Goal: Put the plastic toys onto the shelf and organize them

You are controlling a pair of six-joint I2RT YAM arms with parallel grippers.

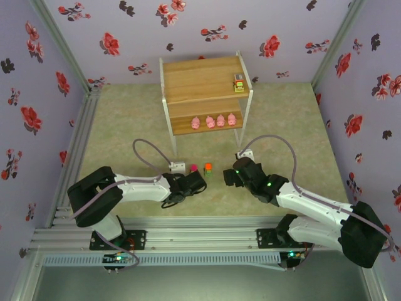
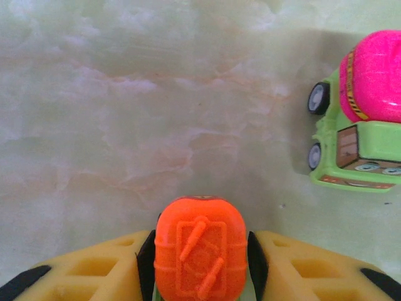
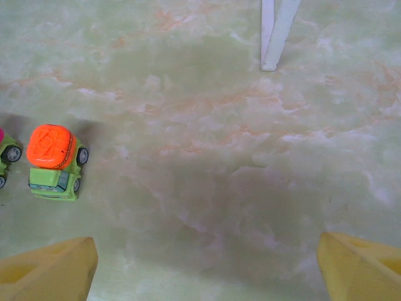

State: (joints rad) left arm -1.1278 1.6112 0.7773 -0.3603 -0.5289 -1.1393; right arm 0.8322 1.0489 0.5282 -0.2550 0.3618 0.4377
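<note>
My left gripper (image 2: 200,254) is around an orange-topped yellow-green toy (image 2: 200,244), its black pads (image 2: 148,260) close to both sides. A magenta-topped toy (image 2: 363,119) stands just to its right. In the top view the left gripper (image 1: 195,182) sits just in front of the magenta toy (image 1: 193,167) and a second orange-topped toy (image 1: 208,167), both on the floor. The right gripper (image 1: 230,177) is open and holds nothing, its fingers (image 3: 50,269) wide apart, with that orange toy (image 3: 54,160) off to its left. The shelf (image 1: 200,75) holds several pink pigs (image 1: 213,120) on its lower board and one blocky toy (image 1: 239,83) on top.
A white shelf leg (image 3: 276,34) stands ahead of the right gripper. Flowered walls (image 1: 37,94) close in the pale green floor (image 1: 125,125) on three sides. The arm bases sit on a metal rail (image 1: 200,235) at the near edge.
</note>
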